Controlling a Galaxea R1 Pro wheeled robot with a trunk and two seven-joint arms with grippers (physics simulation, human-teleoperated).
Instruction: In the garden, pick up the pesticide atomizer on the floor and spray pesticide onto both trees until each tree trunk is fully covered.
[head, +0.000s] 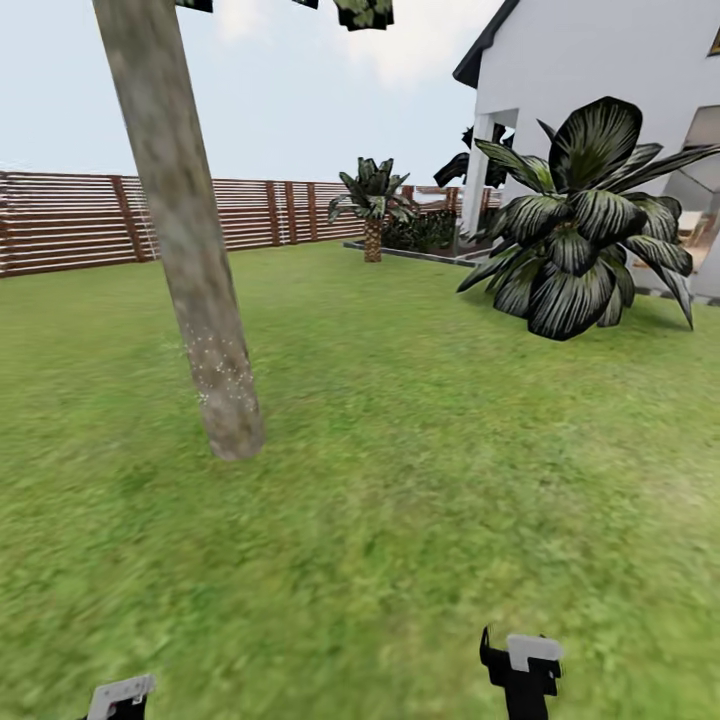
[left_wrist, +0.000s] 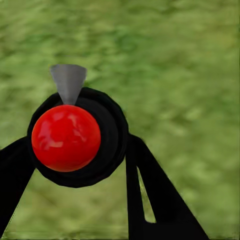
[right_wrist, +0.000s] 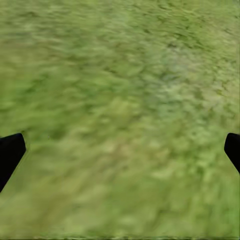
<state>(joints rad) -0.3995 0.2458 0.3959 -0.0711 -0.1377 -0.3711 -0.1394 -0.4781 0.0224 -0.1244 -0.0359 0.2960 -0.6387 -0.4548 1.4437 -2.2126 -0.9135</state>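
A thick mottled grey-brown tree trunk (head: 190, 250) leans up from the lawn at the left of the head view. Fine white specks dot its lower part (head: 215, 370). In the left wrist view the pesticide atomizer (left_wrist: 66, 137), dark with a round red top and a grey nozzle (left_wrist: 68, 82), sits between black fingers (left_wrist: 150, 195); my left gripper (left_wrist: 80, 165) is shut on it over grass. Its wrist (head: 120, 697) shows at the bottom edge of the head view. My right gripper (right_wrist: 122, 150) is open over bare grass; its body (head: 525, 665) sits low and right of centre.
A brown slat fence (head: 60, 220) runs along the back left. A white house (head: 600, 90) stands at the right behind a big dark-leaved plant (head: 580, 240). A small palm (head: 372, 205) grows by a planter bed (head: 420, 235). Open lawn lies between me and the trunk.
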